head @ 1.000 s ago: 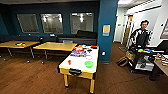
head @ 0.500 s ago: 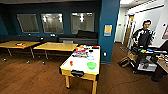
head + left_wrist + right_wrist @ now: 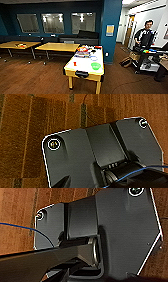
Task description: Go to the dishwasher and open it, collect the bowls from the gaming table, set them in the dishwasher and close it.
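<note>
Ahead of you stands one gaming table [image 3: 86, 71], pale worktop: one green bowl [image 3: 96, 66] near its close end, one pale bowl [image 3: 94, 58] just behind. No writing readable. Beyond, two wooden tables [image 3: 58, 46]; one person [image 3: 145, 37]. Claw states: cannot tell.

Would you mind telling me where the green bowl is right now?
In the head view, the green bowl sits on the gaming table, near its close end on the right side, with the pale bowl just beyond it.
</note>
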